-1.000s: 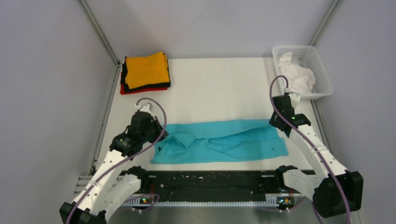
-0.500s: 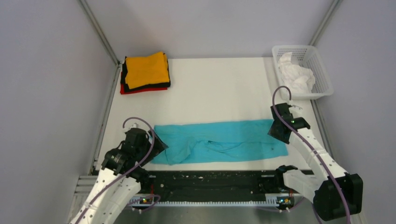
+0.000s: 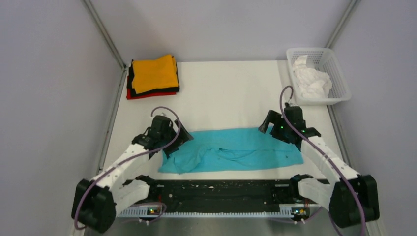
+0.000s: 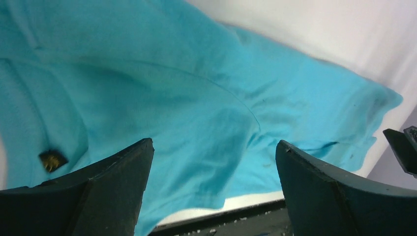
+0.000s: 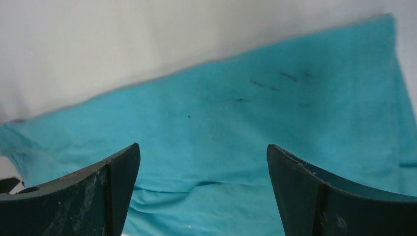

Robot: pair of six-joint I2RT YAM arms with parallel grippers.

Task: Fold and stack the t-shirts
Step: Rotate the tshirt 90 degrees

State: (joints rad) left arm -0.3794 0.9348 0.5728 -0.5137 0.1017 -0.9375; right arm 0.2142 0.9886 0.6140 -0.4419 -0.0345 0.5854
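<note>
Left gripper (image 3: 179, 141) wide, empty, over tee's (image 3: 236, 150) 9 o'clock end; right gripper (image 3: 269, 127) likewise at 2 o'clock. The bunched left end may make the fold crooked.

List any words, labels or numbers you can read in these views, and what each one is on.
None can be read.
The small dark mark on the teal t-shirt is too blurred to tell whether it carries print.
The folded stack and the white basket show no lettering.
</note>
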